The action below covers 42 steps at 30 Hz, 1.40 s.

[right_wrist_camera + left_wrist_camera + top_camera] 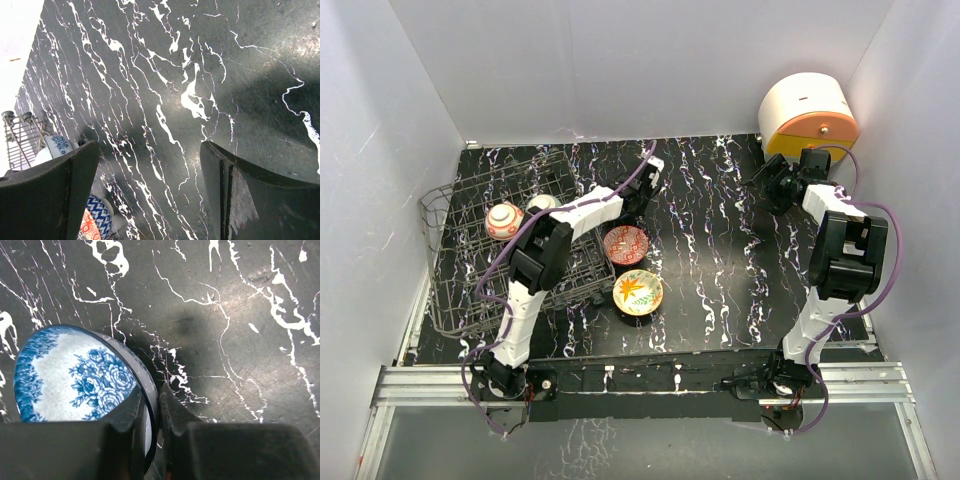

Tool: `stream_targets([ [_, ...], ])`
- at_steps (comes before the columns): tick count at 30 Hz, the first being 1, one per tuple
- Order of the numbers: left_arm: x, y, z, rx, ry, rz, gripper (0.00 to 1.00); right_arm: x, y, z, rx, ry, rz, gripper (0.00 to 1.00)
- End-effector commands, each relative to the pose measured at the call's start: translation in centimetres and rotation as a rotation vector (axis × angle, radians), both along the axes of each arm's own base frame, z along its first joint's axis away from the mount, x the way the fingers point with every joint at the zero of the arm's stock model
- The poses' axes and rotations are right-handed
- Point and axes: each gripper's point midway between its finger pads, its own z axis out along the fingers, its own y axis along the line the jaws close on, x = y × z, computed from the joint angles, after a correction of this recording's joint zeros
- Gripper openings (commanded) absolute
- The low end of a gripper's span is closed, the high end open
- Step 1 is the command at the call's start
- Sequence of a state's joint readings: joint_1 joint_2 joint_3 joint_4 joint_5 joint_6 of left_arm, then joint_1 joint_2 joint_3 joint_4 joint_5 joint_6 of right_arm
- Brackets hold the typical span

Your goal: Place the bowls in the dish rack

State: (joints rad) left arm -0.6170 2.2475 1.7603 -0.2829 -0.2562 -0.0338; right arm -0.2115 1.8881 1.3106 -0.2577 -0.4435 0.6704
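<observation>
Left end effector [151, 396]: pinching wall of blue-white bowl [75, 372], one finger [131, 422] inside rim, other outside, jaws nearly together w/ only the bowl wall between. Floral inside of bowl in view, bare black marbled bench [235, 340] beyond it. Touching bench or lifted: can't tell. In top view, sits approx mid-bench toward the rear, just at 3 o'clock of dish rack [435, 210] and outside it, directly at 12 o'clock of red bowl [626, 244]. Held bowl not made out in that view.

Right end effector [150, 150]: spread wide, nothing between fingers, hanging over bare bench toward the 2 o'clock corner. Near round cream-and-orange box [807, 115], apart from it.

Rack along 9 o'clock side of bench. Inside, toward its 12 o'clock end: red-orange bowl [504, 220], outer pattern showing, exact tilt unclear. Pale bowl [542, 203] just at 2 o'clock of it, only partly seen.

Red bowl and yellow leaf bowl [638, 291]: upright on bench, insides up, just beside rack's 3 o'clock edge, not in it. Yellow at 6 o'clock of red, rims close to touching.
</observation>
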Motion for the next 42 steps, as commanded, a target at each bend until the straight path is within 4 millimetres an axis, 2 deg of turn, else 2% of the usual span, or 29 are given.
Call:
stream_targets([
  [1, -0.8, 0.8, 0.2, 0.013, 0.019, 0.018, 0.0, 0.7, -0.9, 1.2, -0.03, -0.055, -0.01, 0.84],
  [4, -0.1, 0.1, 2.1, -0.014, -0.011, 0.012, 0.0, 0.7, -0.9, 1.4, -0.029, -0.059, -0.011, 0.84],
  [7, 1.0, -1.2, 5.6, -0.083, -0.061, 0.007, 0.0, 0.7, -0.9, 1.5, -0.026, -0.061, -0.011, 0.84],
  [10, 1.9, -3.0, 11.0, -0.198, -0.127, -0.008, 0.0, 0.9, -0.9, 1.8, -0.024, -0.067, -0.01, 0.84],
  [12, 2.2, -3.2, 14.9, -0.282, -0.172, -0.002, 0.0, 1.1, -0.9, 2.1, -0.024, -0.073, -0.01, 0.83],
  [15, 2.7, -1.2, 19.8, -0.492, -0.181, 0.078, 0.0, 1.3, -1.0, 2.3, -0.025, -0.079, -0.01, 0.83],
  [19, 3.4, 6.4, 23.8, -0.87, -0.175, 0.276, 0.0, 1.4, -0.7, 2.6, -0.006, -0.088, 0.0, 0.83],
  [23, 1.9, 14.7, 24.9, -1.131, -0.233, 0.438, 0.0, 1.5, -0.5, 2.5, 0.012, -0.09, 0.007, 0.82],
  [26, -0.1, 19.8, 26.0, -1.25, -0.315, 0.516, 0.0, 1.5, -0.2, 2.2, 0.027, -0.088, 0.013, 0.81],
  [27, -0.9, 21.3, 25.6, -1.278, -0.33, 0.554, 0.0, 1.5, -0.1, 2.1, 0.034, -0.088, 0.015, 0.8],
  [31, -3.4, 27.4, 26.8, -1.39, -0.458, 0.655, 0.0, 1.4, 0.3, 2.0, 0.061, -0.094, 0.019, 0.8],
  [34, -4.7, 31.7, 26.5, -1.461, -0.543, 0.745, 0.0, 1.2, 0.5, 2.1, 0.071, -0.1, 0.024, 0.79],
  [39, -5.3, 37.0, 26.2, -1.58, -0.678, 0.829, 0.0, 0.7, 0.8, 2.2, 0.07, -0.107, 0.035, 0.79],
  [42, -5.6, 40.9, 26.0, -1.59, -0.767, 0.887, 0.0, 0.4, 0.9, 2.4, 0.07, -0.114, 0.036, 0.79],
])
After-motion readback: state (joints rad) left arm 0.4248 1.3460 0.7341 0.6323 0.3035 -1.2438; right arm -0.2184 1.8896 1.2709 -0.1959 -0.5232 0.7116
